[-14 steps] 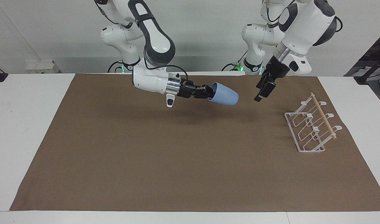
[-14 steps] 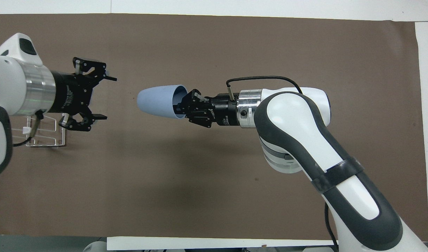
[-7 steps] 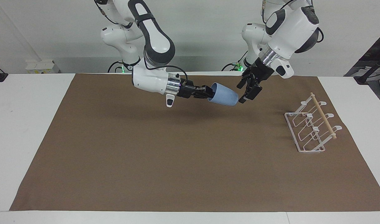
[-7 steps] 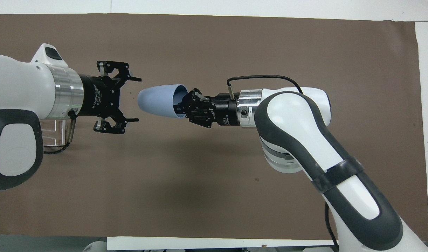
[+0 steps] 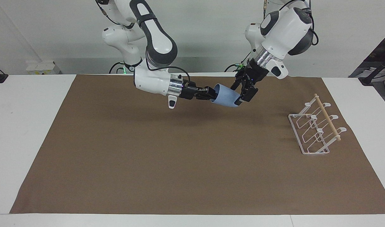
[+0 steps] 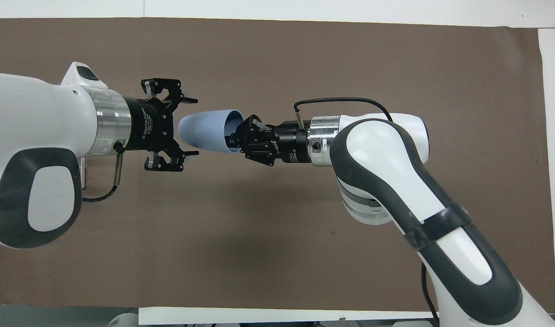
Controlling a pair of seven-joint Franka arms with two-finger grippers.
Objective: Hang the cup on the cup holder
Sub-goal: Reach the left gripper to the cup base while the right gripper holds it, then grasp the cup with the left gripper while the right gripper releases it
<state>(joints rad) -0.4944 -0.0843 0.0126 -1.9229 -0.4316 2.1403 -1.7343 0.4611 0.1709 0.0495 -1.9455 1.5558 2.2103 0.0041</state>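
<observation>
The light-blue cup (image 5: 225, 96) (image 6: 205, 131) lies on its side in the air over the brown mat, near the robots' edge. My right gripper (image 5: 209, 93) (image 6: 241, 136) is shut on the cup's rim, with one finger inside the mouth. My left gripper (image 5: 239, 94) (image 6: 191, 126) is open, and its fingers stand on either side of the cup's closed end without pinching it. The white wire cup holder (image 5: 315, 129) with its wooden dowel stands on the mat toward the left arm's end. In the overhead view the left arm hides it.
The brown mat (image 5: 180, 157) covers most of the white table (image 5: 28, 126). Nothing else lies on it.
My left gripper has swung from beside the cup holder toward the right gripper, and its open fingers now straddle the cup's closed end. The right gripper and cup have stayed still.
</observation>
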